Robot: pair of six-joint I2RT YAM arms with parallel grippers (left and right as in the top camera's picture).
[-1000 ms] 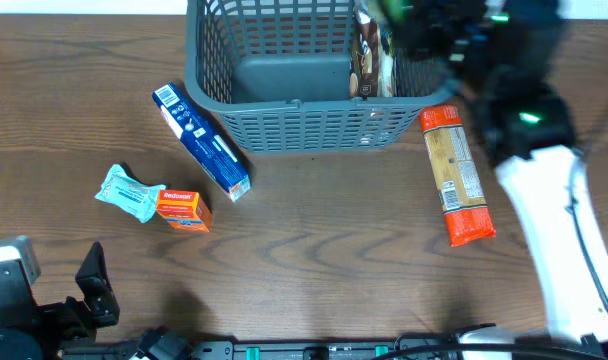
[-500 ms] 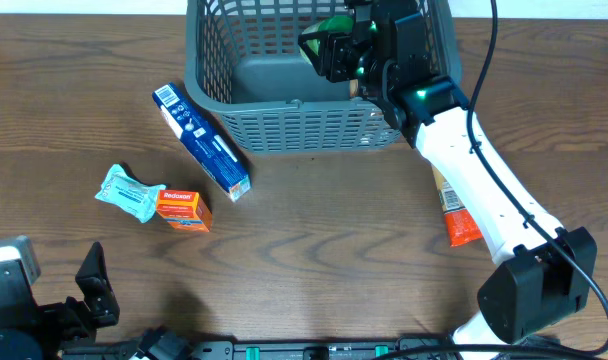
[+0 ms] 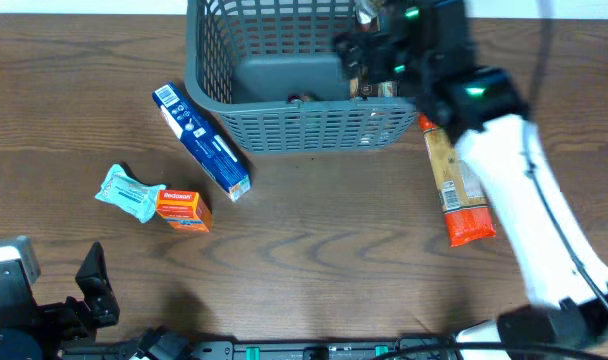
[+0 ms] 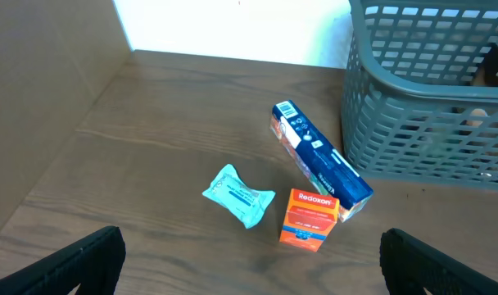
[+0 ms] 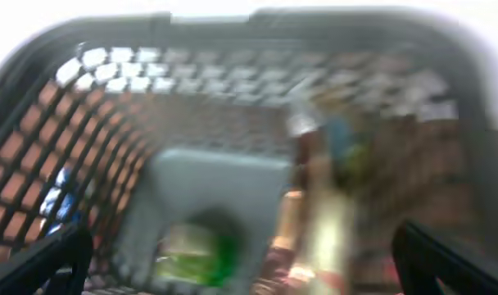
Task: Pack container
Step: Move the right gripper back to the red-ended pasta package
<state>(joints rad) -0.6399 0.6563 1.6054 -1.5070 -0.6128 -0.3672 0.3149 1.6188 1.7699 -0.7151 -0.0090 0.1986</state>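
Note:
The dark grey lattice container (image 3: 304, 130) stands at the table's far middle; it also shows in the left wrist view (image 4: 413, 123) and the right wrist view (image 5: 257, 24). My right gripper (image 3: 362, 48) hovers over its right half, open and empty (image 5: 245, 274). Below it, in a blurred view, a green item (image 5: 196, 254) lies on the container's floor beside an upright brown packet (image 5: 314, 205). My left gripper (image 4: 253, 274) is open and empty near the table's front left corner (image 3: 89, 290).
Left of the container lie a blue box (image 3: 202, 140), a teal packet (image 3: 129, 192) and an orange box (image 3: 182, 210). A long orange and tan package (image 3: 456, 185) lies right of the container, partly under my right arm.
My right gripper held a green item over the container half a second ago. It is now open, and the green item lies on the floor. The arm has moved down.

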